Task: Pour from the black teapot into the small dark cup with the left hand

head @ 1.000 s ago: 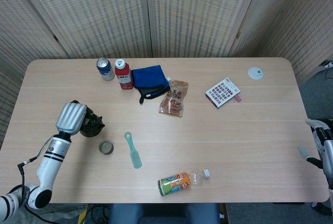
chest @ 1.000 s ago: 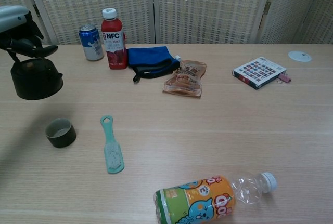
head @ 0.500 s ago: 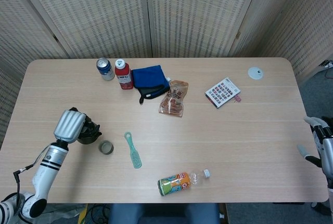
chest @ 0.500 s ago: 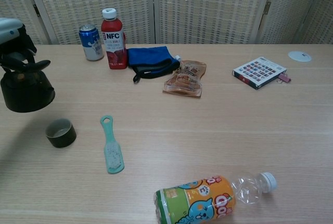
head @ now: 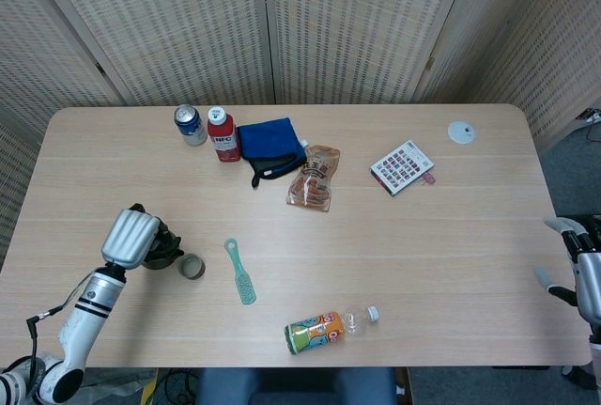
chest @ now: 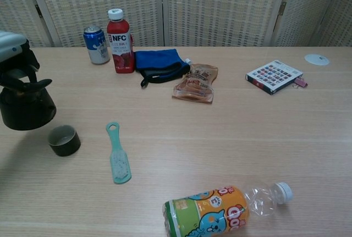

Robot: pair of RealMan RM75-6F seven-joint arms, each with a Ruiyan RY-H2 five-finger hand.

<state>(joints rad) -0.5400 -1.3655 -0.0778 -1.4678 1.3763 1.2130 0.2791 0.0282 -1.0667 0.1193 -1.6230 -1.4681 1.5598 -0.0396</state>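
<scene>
From the head camera we see our left hand [head: 131, 237], silver-backed, closed over the top of the round black teapot [head: 161, 253], which sits just left of the small dark cylindrical cup [head: 192, 267] near the front-left part of the pale wooden table [head: 423, 245]; most of the pot is hidden under the hand, so we cannot tell from here which way its spout points or whether its base touches the wood. A mint-green plastic brush [head: 240, 272] lies just right of the cup, its long axis running front to back. Our right hand [head: 580, 274] shows only partly at the right edge, off the table, with fingers apart and nothing in them. From the chest camera the teapot [chest: 26, 106] stands roughly upright, its dark body broad at the base, gripped from above by the left hand [chest: 16, 64], which is cut off by the left edge; a dark projection at its upper right points right, well above the cup [chest: 64, 140], though we cannot say whether it is spout or finger. The cup stands upright, mouth up, just right of and nearer than the pot, apart from it. The brush [chest: 117, 154] lies beside it, handle away from us.
</scene>
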